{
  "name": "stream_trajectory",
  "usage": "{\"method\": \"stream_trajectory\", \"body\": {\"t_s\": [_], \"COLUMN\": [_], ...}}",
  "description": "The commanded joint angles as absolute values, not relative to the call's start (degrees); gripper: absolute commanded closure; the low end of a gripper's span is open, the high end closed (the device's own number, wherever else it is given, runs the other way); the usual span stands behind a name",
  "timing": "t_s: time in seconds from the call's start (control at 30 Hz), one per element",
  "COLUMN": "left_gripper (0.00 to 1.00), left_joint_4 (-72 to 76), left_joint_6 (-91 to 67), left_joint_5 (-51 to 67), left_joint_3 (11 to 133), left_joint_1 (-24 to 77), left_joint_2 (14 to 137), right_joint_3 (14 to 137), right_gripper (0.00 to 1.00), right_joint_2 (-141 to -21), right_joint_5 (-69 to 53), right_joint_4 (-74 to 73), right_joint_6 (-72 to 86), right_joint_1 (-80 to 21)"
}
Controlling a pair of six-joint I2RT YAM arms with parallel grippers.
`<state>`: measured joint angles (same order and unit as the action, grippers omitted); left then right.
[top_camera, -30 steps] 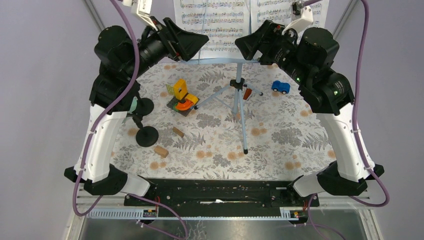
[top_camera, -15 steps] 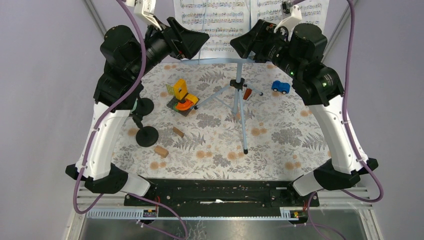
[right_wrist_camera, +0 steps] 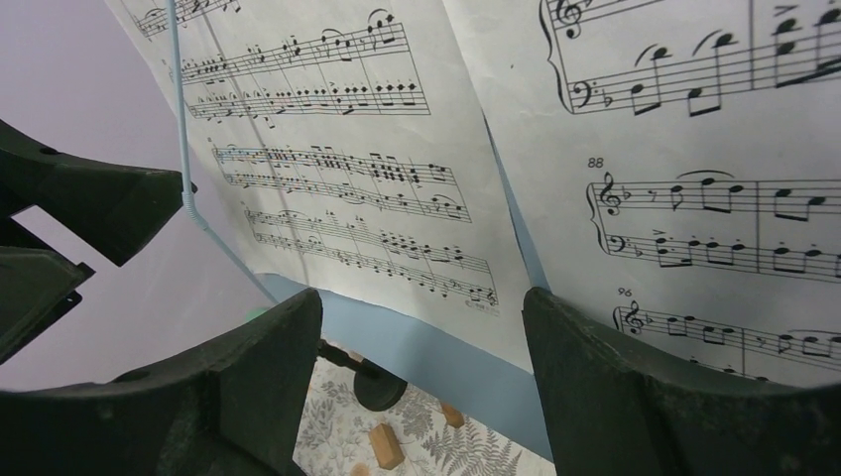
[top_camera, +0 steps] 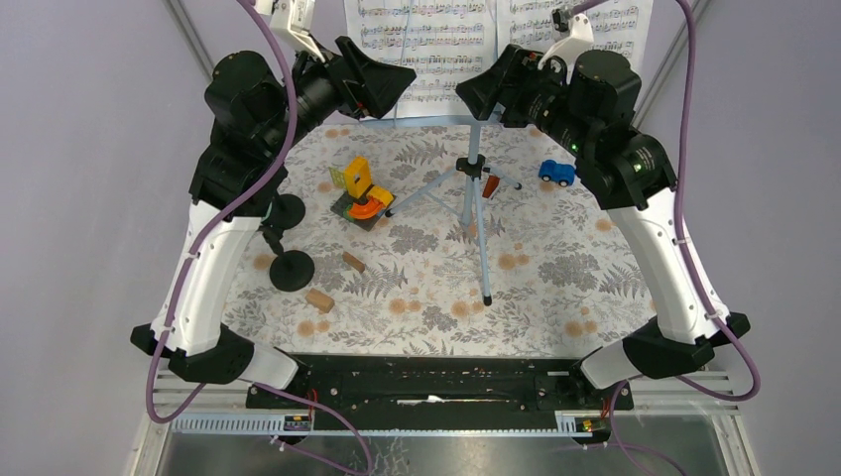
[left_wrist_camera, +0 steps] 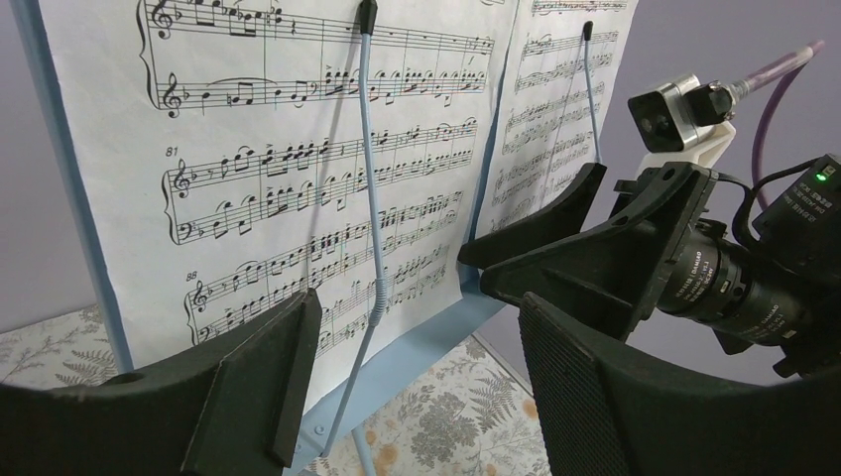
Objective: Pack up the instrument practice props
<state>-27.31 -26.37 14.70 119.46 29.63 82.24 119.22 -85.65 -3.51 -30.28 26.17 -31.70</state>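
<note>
Plainly, both arms are raised to the music rack [top_camera: 428, 121], which stands on its tripod legs [top_camera: 483, 238] at the far middle of the counter [top_camera: 555, 288]. The sheet-music pages [left_wrist_camera: 268, 169] lean on its ledge behind thin wire retainers [left_wrist_camera: 369, 178]. The left jaws stand wide open at the left page and hold nothing. The right jaws are just as wide at the right page [right_wrist_camera: 694, 198], also empty. Whether any fingertip already touches paper I cannot tell from above. The main risk is the stand itself: it looks tall and top-heavy on thin legs, so a sideways or forward push at page height could tip it onto the blue toy car [top_camera: 556, 173] or towards the black mic holders [top_camera: 291, 270]. Closing on a page that is pinned under its wire would likely crease or tear it, or drag the rack along. The two sets of jaws also face each other closely across the rack, so an inward move by either arm could knock them together.
</note>
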Motion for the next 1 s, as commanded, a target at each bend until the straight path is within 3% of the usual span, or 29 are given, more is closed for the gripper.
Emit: {"method": "stream_trajectory", "body": {"t_s": [0.0,0.97], "left_gripper": [0.22,0.21], "left_joint_4": [-24.6,-24.5], "left_joint_6": [-25.5,-24.3], "left_joint_5": [14.6,14.3], "left_joint_3": [119.4,116.2], "left_joint_1": [29.9,30.0], "left_joint_2": [81.7,80.0], "right_joint_3": [118.6,123.3], "right_gripper": [0.18,0.14], "right_joint_2": [-83.4,-88.0], "right_joint_5": [-0.3,-7.8], "right_joint_4": [-28.2,-26.5], "right_joint_6": [23.3,22.9], "right_joint_1": [-31.3,-31.3]}}
